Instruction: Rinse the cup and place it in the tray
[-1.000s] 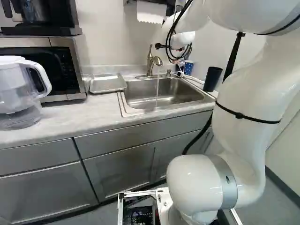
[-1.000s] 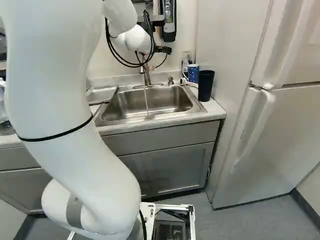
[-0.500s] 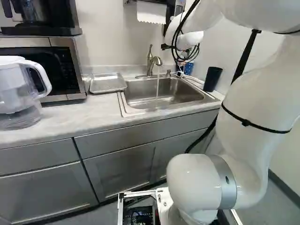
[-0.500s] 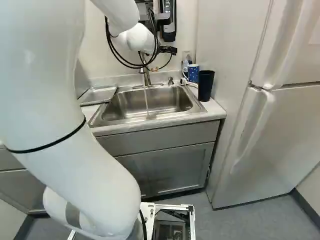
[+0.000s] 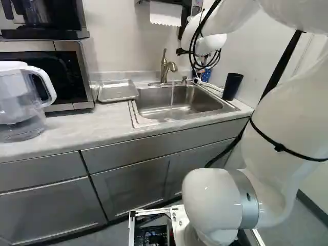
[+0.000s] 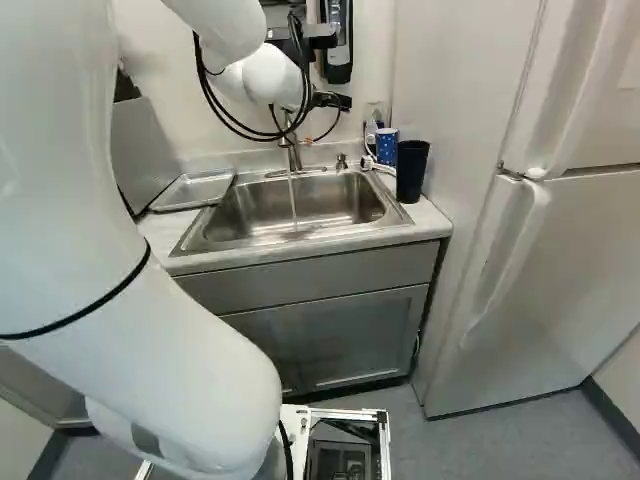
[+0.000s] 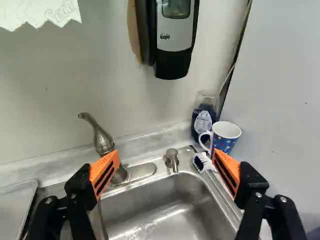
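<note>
My claw (image 6: pixel 308 141) is spread wide above the sink (image 7: pixel 167 212), and the blue spotted cup (image 7: pixel 225 142) stands upright by the sink's back corner, ahead of one of my fingers.

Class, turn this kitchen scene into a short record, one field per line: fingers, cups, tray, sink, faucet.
fingers: apart, nothing gripped
blue cup: upright, by the sink's far corner
black cup: standing on the counter, right of the sink in the right base view
tray: beside the sink, on its left in the left base view; neither cup in it
sink: set into the counter
faucet: running, water falling into the sink
</note>
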